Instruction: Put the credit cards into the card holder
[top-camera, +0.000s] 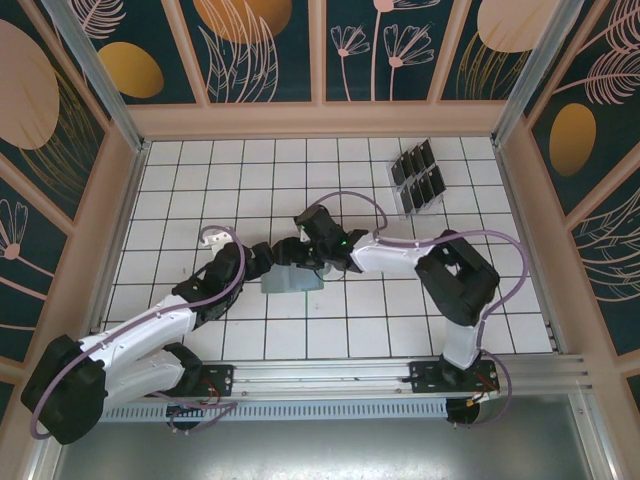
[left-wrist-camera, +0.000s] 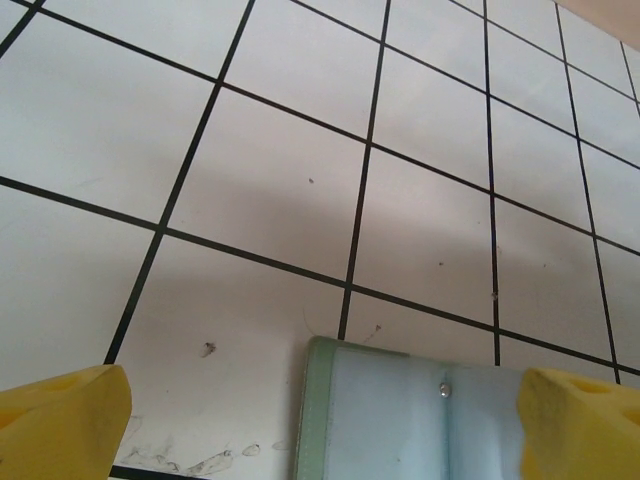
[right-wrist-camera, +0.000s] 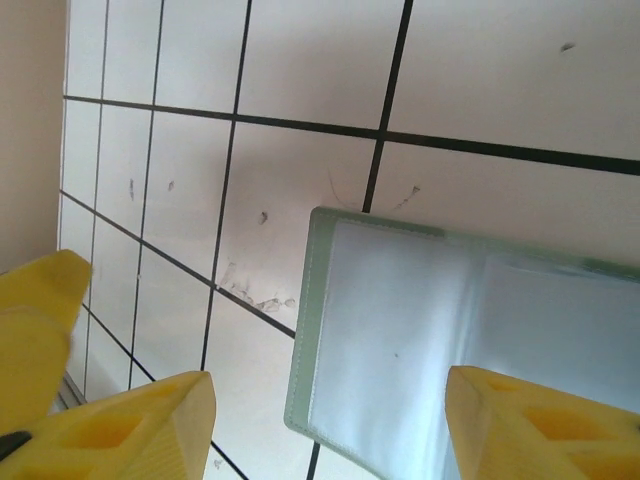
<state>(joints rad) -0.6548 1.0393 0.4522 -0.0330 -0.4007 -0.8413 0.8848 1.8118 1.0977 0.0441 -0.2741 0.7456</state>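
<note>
My right claw (right-wrist-camera: 325, 388) stands part open and empty over a corner of the card holder (right-wrist-camera: 400, 330), which lies open mid-table. My left claw (left-wrist-camera: 322, 380) is wide. The holder looks light, floppy and slick (clear sleeves), so I'd pinch its stitched edge. The credit cards (top-camera: 418, 178) sit far right.

Bright, even overhead light; soft shadow band across the table (left-wrist-camera: 270, 190) tiles; my yellow fingertips (right-wrist-camera: 120, 430) blurred close up.
</note>
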